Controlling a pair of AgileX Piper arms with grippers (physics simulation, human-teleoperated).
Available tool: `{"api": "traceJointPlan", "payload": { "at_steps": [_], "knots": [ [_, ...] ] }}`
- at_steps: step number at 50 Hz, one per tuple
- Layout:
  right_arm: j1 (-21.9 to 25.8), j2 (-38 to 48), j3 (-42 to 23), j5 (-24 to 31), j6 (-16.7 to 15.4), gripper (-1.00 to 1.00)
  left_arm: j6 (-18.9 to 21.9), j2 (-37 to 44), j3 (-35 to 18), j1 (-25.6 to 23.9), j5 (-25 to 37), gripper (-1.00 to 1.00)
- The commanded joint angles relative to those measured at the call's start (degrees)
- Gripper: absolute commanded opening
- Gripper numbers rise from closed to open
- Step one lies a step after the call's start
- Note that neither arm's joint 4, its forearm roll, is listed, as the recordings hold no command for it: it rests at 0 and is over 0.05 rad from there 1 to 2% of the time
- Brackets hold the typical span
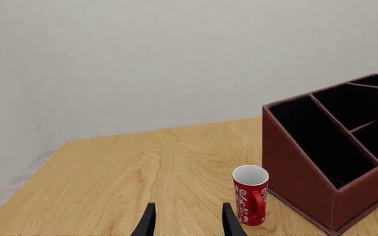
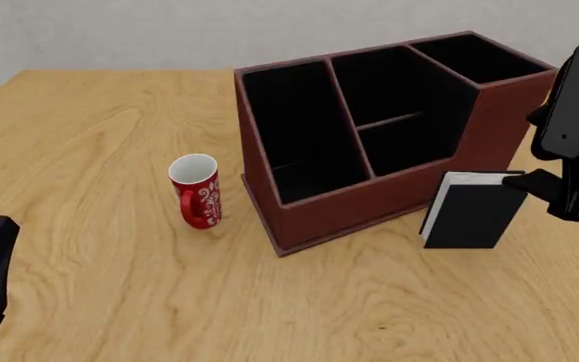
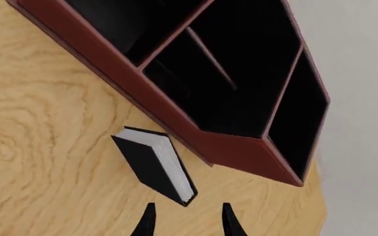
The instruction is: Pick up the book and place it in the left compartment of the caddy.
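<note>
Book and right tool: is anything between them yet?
No. The right wrist view shows only bare table between the open right tool and the upright book.

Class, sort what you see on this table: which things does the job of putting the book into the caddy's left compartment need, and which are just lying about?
Belongs to the job:
- black book, standing upright on the table beside the caddy
- red-brown caddy
- its left compartment, nothing in it yet
- right gripper, fingers apart near the book

Just lying about:
- red patterned mug, standing left of the caddy
</note>
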Motion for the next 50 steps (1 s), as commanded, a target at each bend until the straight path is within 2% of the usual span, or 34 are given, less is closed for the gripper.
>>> {"api": "traceJointPlan", "payload": {
  "at_steps": [1,28,41,50],
  "knots": [
    [-0.7,4.7,0.1,-1.8,-1.7,1.0,0.0,0.0,0.5,0.3,-0.1,1.0],
    [-1.6,12.7,1.1,-6.7,-4.4,1.0,-0.4,0.0,2.7,2.3,-1.6,1.0],
    [0.9,17.0,2.3,-9.8,-3.5,1.0,-0.7,0.0,2.9,3.6,-1.3,1.0],
    [0.9,17.5,3.2,-10.4,-3.5,1.0,-0.7,0.0,2.7,3.8,-1.2,1.0]
  ]
}}
